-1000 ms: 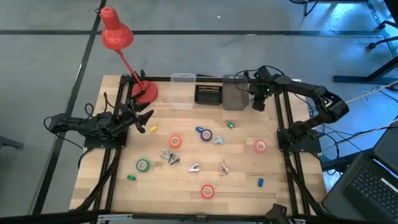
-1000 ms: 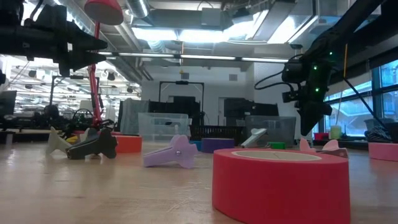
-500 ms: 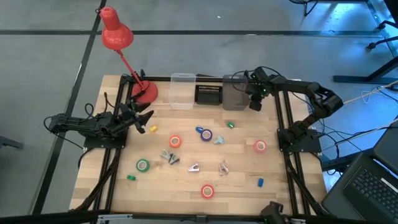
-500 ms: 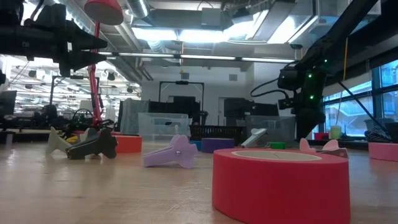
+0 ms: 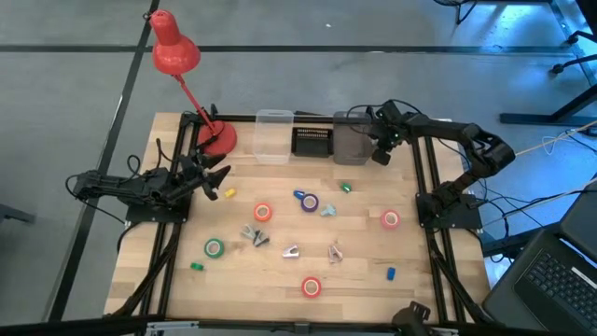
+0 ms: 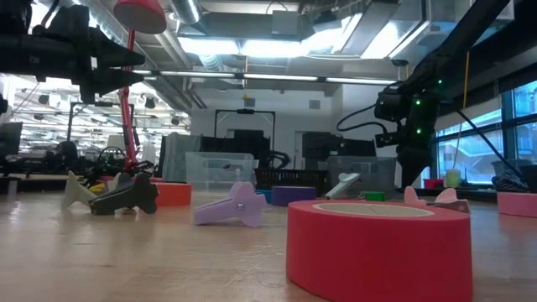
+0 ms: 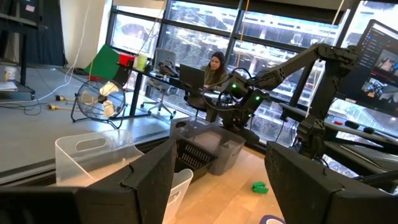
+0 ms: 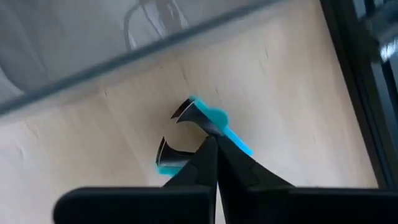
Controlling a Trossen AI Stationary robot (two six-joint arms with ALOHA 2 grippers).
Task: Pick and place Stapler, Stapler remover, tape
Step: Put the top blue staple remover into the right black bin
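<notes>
With my right fingers (image 8: 214, 149) closed tight on the blue staple remover (image 8: 202, 121) beside the grey bin (image 5: 351, 138), a thin pinch could slip, dropping it short.

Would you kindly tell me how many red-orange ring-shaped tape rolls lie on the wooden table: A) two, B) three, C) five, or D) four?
B: the overhead view shows three red-orange ring-shaped tape rolls, one left of centre, one on the right side and one near the front edge.

Wooden table (image 5: 410, 261): tape rolls (image 5: 262, 212), staple removers (image 5: 291, 251), small blocks (image 5: 391, 273), bins (image 5: 273, 136), red lamp (image 5: 216, 138).
</notes>
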